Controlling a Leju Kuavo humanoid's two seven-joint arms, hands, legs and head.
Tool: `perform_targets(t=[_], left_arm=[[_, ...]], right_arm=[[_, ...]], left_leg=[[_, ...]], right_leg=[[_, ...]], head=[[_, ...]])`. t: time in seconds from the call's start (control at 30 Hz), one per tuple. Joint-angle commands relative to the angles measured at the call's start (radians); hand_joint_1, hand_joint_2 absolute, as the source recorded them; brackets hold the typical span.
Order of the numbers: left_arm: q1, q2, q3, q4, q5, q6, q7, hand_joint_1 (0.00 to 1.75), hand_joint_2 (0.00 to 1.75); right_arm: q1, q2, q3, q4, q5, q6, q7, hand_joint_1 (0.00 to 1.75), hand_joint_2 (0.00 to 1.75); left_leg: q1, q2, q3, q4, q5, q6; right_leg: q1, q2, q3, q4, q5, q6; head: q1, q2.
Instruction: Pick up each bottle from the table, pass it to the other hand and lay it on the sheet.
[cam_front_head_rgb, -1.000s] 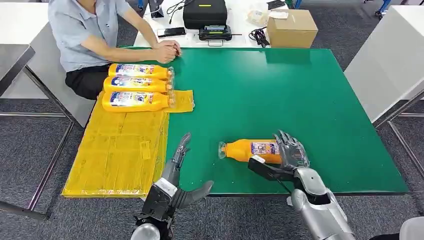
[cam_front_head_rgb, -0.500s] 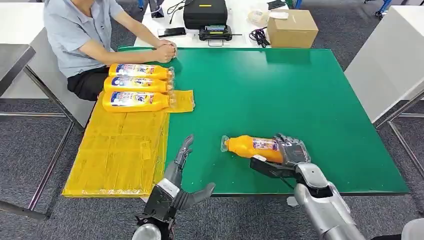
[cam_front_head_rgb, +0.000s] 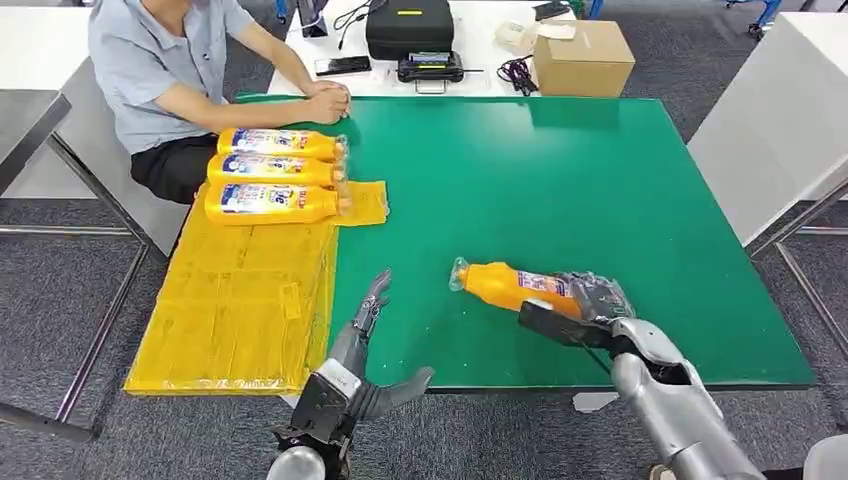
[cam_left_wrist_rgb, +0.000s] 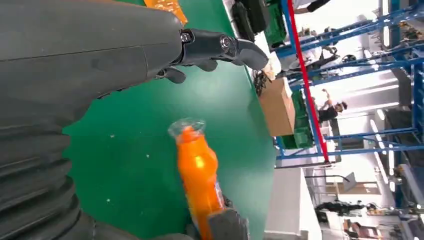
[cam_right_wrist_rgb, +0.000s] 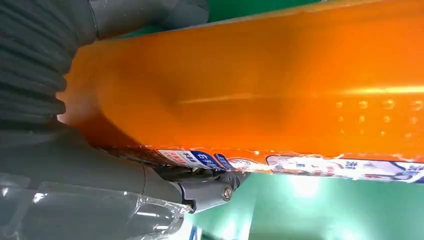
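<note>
Gripping the base end of an orange bottle (cam_front_head_rgb: 513, 289), the right hand (cam_front_head_rgb: 592, 305) holds it near the front edge of the green table (cam_front_head_rgb: 600, 180), its wrapped cap pointing toward the left hand (cam_front_head_rgb: 362, 340). The left hand holds nothing: its fingers are apart and stretched forward over the table's front edge, thumb out to the side, between the bottle and the yellow sheet (cam_front_head_rgb: 240, 300). Three more bottles (cam_front_head_rgb: 272, 172) lie side by side at the far end of that sheet, in front of a seated person (cam_front_head_rgb: 180, 70).

The hold looks risky because it sits at one end only, so the long body could swing down or twist out of the fingers as it travels. The handover may also miss if the left hand closes on the slick wrapped neck rather than the body.

Compared with a second ago, the bottle has stayed on the table and turned its cap end farther from the robot, and the right hand has drawn slightly back toward the robot. The left hand has hardly shifted, and the three bottles on the sheet lie as they did
</note>
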Motion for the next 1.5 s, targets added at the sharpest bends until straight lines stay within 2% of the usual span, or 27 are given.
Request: perform_targets(t=[0.03, 0.17, 0.23, 0.27, 0.33, 0.37, 0.4, 0.47, 0.57, 0.63, 0.83, 0.97, 1.3, 1.5], left_arm=[[-0.048, -0.021, -0.007, 0.104, 0.066, 0.068, -0.065, 0.00, 1.75], [-0.047, -0.033, 0.009, 0.114, 0.137, 0.107, -0.090, 0.00, 1.75], [-0.047, -0.035, 0.016, 0.122, 0.210, 0.114, -0.108, 0.00, 1.75], [-0.065, -0.054, 0.041, 0.103, 0.246, 0.120, -0.107, 0.00, 1.75], [-0.070, -0.054, 0.050, 0.079, 0.272, 0.112, -0.073, 0.00, 1.75], [-0.070, -0.053, 0.050, 0.077, 0.272, 0.112, -0.072, 0.00, 1.75], [-0.049, -0.043, 0.047, 0.082, 0.307, 0.098, -0.042, 0.00, 1.75], [-0.028, -0.021, 0.035, 0.129, 0.432, 0.031, -0.041, 0.00, 1.75], [-0.041, -0.006, 0.012, 0.172, 0.554, -0.036, 0.002, 0.00, 1.75], [-0.061, 0.000, -0.011, 0.182, 0.602, -0.062, 0.026, 0.00, 1.75], [-0.070, 0.003, -0.022, 0.176, 0.615, -0.055, 0.032, 0.00, 1.75], [-0.099, 0.016, -0.063, 0.178, 0.626, -0.057, 0.021, 0.00, 1.75], [-0.104, 0.017, -0.070, 0.184, 0.630, -0.050, 0.017, 0.00, 1.75], [-0.161, 0.008, -0.099, 0.245, 0.560, 0.042, -0.056, 0.00, 1.75]], right_arm=[[0.063, -0.038, 0.003, -0.086, -0.198, 0.060, -0.067, 1.75, 1.75], [0.077, 0.012, -0.020, -0.128, -0.288, 0.046, -0.103, 1.75, 1.75], [0.077, 0.078, -0.046, -0.158, -0.343, 0.029, -0.118, 1.75, 1.75], [0.043, 0.140, -0.045, -0.163, -0.317, -0.034, -0.111, 1.75, 1.75], [0.020, 0.208, -0.042, -0.176, -0.340, -0.036, -0.090, 1.75, 1.75], [0.018, 0.211, -0.040, -0.178, -0.339, -0.037, -0.085, 1.75, 1.75], [0.040, 0.221, -0.059, -0.197, -0.404, -0.013, -0.105, 1.75, 1.75], [0.062, 0.242, -0.052, -0.221, -0.417, -0.026, -0.130, 1.75, 1.75], [0.055, 0.281, -0.021, -0.223, -0.425, -0.042, -0.149, 1.75, 1.75], [0.038, 0.301, 0.004, -0.201, -0.430, -0.059, -0.160, 1.75, 1.75], [0.032, 0.300, 0.016, -0.191, -0.431, -0.067, -0.164, 1.75, 1.75], [0.011, 0.325, 0.082, -0.136, -0.410, -0.078, -0.172, 1.75, 1.75], [0.006, 0.325, 0.092, -0.124, -0.410, -0.091, -0.177, 1.75, 1.75], [-0.003, 0.321, 0.185, -0.087, -0.382, -0.099, -0.182, 1.75, 1.75]], left_leg=[[0.001, -0.002, 0.003, -0.001, 0.000, -0.002], [0.001, -0.001, 0.002, -0.001, 0.000, -0.001], [0.001, 0.001, 0.003, -0.001, -0.001, -0.002], [0.001, 0.003, 0.002, -0.001, -0.001, -0.002], [0.001, 0.007, 0.002, 0.000, -0.002, -0.002], [0.001, 0.006, 0.000, 0.000, -0.001, -0.002], [0.002, 0.009, 0.001, 0.001, -0.002, -0.003], [0.002, 0.005, 0.002, -0.001, -0.001, -0.003], [0.002, 0.002, 0.003, -0.002, -0.001, -0.003], [0.002, 0.005, 0.003, -0.001, -0.002, -0.002], [0.002, 0.002, 0.001, -0.001, -0.001, -0.003], [0.001, 0.002, 0.000, -0.001, -0.001, -0.002], [0.001, 0.002, 0.000, -0.001, 0.000, -0.002], [0.002, 0.001, 0.001, -0.001, 0.000, -0.003]], right_leg=[[0.001, -0.002, 0.004, -0.001, -0.001, -0.002], [0.001, -0.001, 0.002, -0.001, 0.000, -0.002], [0.001, 0.000, 0.003, -0.001, 0.000, -0.002], [0.001, 0.002, 0.002, -0.001, 0.000, -0.002], [0.002, 0.006, 0.000, 0.001, 0.000, -0.003], [0.001, 0.005, -0.001, 0.001, 0.001, -0.002], [0.002, 0.008, -0.001, 0.002, 0.000, -0.003], [0.002, 0.003, 0.001, 0.001, -0.001, -0.003], [0.002, 0.002, 0.002, 0.000, -0.001, -0.003], [0.001, 0.005, 0.002, 0.000, -0.001, -0.003], [0.001, 0.002, 0.001, 0.001, -0.001, -0.003], [0.001, 0.002, 0.000, 0.001, 0.000, -0.003], [0.001, 0.001, 0.000, 0.000, 0.000, -0.002], [0.001, 0.001, 0.001, 0.000, -0.001, -0.003]], head=[[0.000, 0.000], [0.000, 0.000], [0.000, 0.000], [0.000, 0.000], [0.000, 0.000], [0.000, 0.000], [0.000, 0.000], [0.000, 0.000], [0.000, 0.000], [0.000, 0.000], [0.000, 0.000], [0.000, 0.000], [0.000, 0.000], [0.000, 0.000]])
